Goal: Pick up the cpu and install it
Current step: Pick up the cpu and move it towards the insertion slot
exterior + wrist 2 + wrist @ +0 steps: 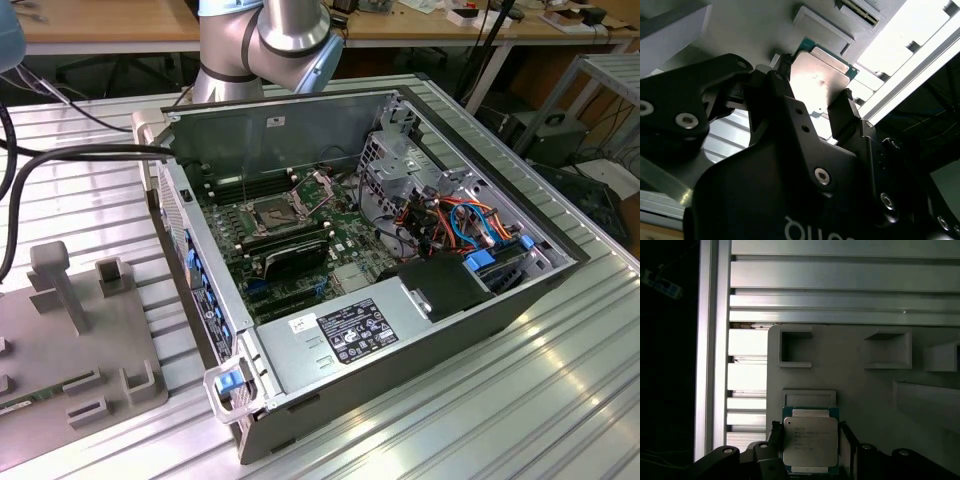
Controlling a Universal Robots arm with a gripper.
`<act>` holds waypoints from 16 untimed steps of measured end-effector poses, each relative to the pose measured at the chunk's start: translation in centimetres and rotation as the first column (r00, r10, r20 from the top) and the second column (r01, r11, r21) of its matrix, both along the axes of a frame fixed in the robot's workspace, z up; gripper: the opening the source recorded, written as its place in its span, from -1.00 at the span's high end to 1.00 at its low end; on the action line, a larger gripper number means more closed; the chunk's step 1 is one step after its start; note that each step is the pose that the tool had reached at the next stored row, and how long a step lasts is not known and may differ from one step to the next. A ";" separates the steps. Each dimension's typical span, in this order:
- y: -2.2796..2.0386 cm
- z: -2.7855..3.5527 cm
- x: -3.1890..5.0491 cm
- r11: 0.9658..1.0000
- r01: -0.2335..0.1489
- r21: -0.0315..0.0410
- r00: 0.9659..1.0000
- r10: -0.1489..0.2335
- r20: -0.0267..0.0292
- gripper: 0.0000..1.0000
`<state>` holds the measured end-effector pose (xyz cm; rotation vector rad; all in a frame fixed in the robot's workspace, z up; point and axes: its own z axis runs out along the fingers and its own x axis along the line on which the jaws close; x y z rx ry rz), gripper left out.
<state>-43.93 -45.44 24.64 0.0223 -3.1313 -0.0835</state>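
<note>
The cpu [810, 441] is a thin square chip with a silver-grey metal face and a green edge, and my gripper [811, 442] is shut on it. One black finger [775, 440] presses each of two opposite edges. In the second wrist view the cpu [821, 82] sits tilted between the fingertips [783, 75] of the gripper [815, 90], lifted off the grey fixture plate [865, 405]. A shallow square recess [809, 397] in that plate lies just beyond the chip. In the exterior view the dark socket [272, 212] sits on the motherboard with its hinged metal frame [318, 185] raised.
The open computer case [360, 350] stands mid-table, holding black memory sticks [292, 256], a power supply [345, 335] and coloured cables [465, 225]. The fixture plate [60, 330] with raised blocks lies at the exterior view's left. The arm's base [262, 45] stands behind the case. The table is ribbed aluminium [500, 400].
</note>
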 end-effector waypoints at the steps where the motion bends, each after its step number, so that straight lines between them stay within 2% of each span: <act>1: 0.00 0.05 0.00 1.000 0.000 0.000 1.000 0.000 0.000 -0.09; 9: 0.00 0.59 0.00 1.000 0.000 0.000 1.000 0.000 0.000 -0.09; 16: 0.00 1.80 0.00 1.000 0.000 0.000 1.000 0.000 0.000 -0.09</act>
